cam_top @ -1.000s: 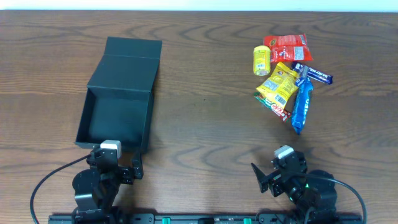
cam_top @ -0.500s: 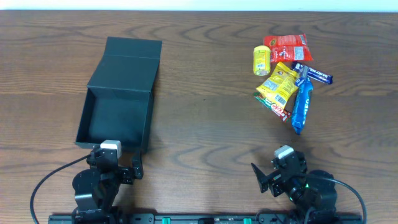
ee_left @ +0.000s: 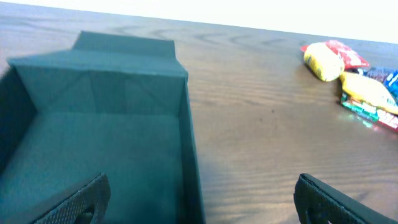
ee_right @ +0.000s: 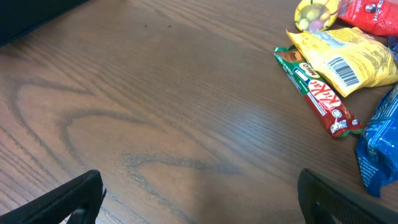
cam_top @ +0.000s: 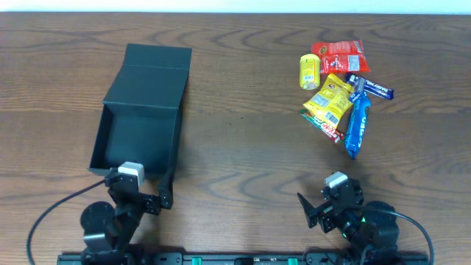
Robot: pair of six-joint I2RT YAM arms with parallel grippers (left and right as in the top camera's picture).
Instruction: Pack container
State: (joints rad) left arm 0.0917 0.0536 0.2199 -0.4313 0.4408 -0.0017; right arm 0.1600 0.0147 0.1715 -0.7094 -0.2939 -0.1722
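Dark wood-grain table (cam_top: 243, 154) fills the overhead view, with a pale strip along its far edge. One container (cam_top: 140, 140), a dark teal-black box, lies on the left half of the table with its hinged lid (cam_top: 152, 76) folded back flat on the far side; its inside is bare. Six snack packets sit in one loose heap at the far right, well apart from the container: a red packet (cam_top: 340, 54), a small rounded yellow one (cam_top: 309, 71), a flat yellow packet with a barcode (cam_top: 331, 98), a KitKat bar (ee_right: 318, 93) partly tucked beneath it, a long blue packet (cam_top: 356, 125), and a dark blue bar (cam_top: 372, 88) lying across the blue packet's far end. Two arms stand at the near edge. On the left gripper (cam_top: 138, 190) the jaws are spread wide with nothing between them, at the container's near end; in the wrist view one fingertip is over its inside, the other over the table. On the right gripper (cam_top: 329, 202) the jaws are likewise fully spread and hold nothing, near the snack heap but touching none of it.
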